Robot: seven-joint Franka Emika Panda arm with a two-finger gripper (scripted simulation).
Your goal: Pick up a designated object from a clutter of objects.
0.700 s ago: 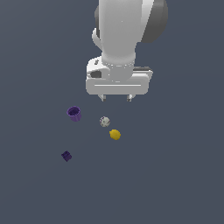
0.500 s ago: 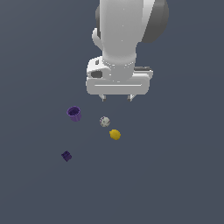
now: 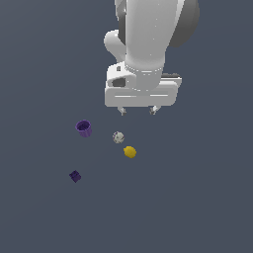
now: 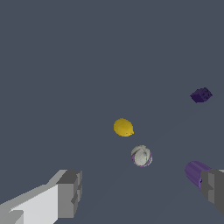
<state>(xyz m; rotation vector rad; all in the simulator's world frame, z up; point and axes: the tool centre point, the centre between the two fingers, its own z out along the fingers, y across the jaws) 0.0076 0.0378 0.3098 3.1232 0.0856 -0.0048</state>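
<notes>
Items on the dark grey floor (image 3: 39, 217), listed from the exterior view's left to its right.

1. Dark purple cube (image 3: 75, 176). Small, resting on the floor, set well apart from the other pieces and nearest the camera in the exterior view. Also seen in the wrist view (image 4: 201, 95), far from the fingers.

2. Purple cup (image 3: 84, 128). Open mouth facing upward in the exterior view, standing near the speckled ball but not touching it. In the wrist view (image 4: 197, 173) it is partly hidden behind one finger.

3. Speckled grey-white ball (image 3: 118, 137), the designated object. Lies on the floor between the purple cup and the yellow lemon, just beside the yellow lemon with a narrow gap showing. It sits below the gripper and untouched by it. In the wrist view (image 4: 141, 156) it appears between the two fingers, closer to the one near the cup.

4. Yellow lemon (image 3: 130, 152). About as big as the speckled ball, on the floor just beside it. Wrist view (image 4: 124, 127).

5. Gripper (image 3: 137, 110) on the white arm (image 3: 148, 34). Hangs above the clutter, pointing down. Fingers (image 4: 70, 192) spread wide apart, nothing between them, no contact with any item.
</notes>
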